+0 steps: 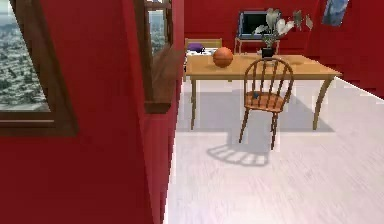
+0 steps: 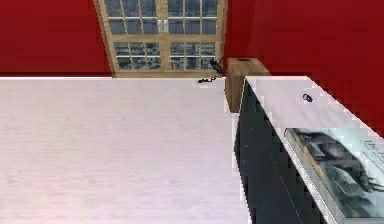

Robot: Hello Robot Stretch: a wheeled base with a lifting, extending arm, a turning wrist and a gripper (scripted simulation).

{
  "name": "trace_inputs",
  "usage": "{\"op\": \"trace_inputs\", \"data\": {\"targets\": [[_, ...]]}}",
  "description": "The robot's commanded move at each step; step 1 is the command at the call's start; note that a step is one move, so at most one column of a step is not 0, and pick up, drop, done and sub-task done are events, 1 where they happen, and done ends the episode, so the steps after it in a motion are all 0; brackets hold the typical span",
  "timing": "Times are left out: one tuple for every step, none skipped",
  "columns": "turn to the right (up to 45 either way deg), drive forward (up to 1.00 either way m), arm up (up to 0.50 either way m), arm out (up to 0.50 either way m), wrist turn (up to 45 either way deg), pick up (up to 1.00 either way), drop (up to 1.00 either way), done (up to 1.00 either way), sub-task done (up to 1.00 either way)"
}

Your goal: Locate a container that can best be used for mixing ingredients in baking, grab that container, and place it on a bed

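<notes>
Where the mixing container is, I cannot tell: nothing here has a shape I can call a bowl. The nearest candidate is a small dark round blob (image 2: 307, 98) on the white tabletop (image 2: 285, 115) in the arm side view, and it is too small to name. As for the claw, spread or pressed together, I cannot tell.

In the arm side view, that tabletop is a smooth pale slab over dark, flat cabinet fronts (image 2: 262, 150). A large flat book with a picture on its cover lies on it towards the right. Just past its far end stands a small wooden cabinet (image 2: 238, 82), with a little dark thing (image 2: 213, 68) beside it at the wall, unclear what. A tall many-paned window (image 2: 160, 35) in a light wooden frame sits in the deep red wall, above a pale, faintly streaked floor (image 2: 100, 140).

In the forward view, red walls again, and a dark wood-framed window (image 1: 30, 70) close on the left. Further in stands a long wooden table (image 1: 300, 67) on slim legs. On it are an orange ball (image 1: 222, 57) and a leafy plant in a dark pot (image 1: 269, 32). A round-backed wooden chair (image 1: 267, 88) with spindles is drawn up to it, throwing a shadow on the pale floor.
</notes>
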Motion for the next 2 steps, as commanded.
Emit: {"op": "trace_inputs", "data": {"targets": [[3.0,0.00,0.00,0.00,0.0,0.00,0.00,0.00,0.00],[0.0,0.15,0.00,0.00,0.0,0.00,0.00,0.00,0.00]]}}
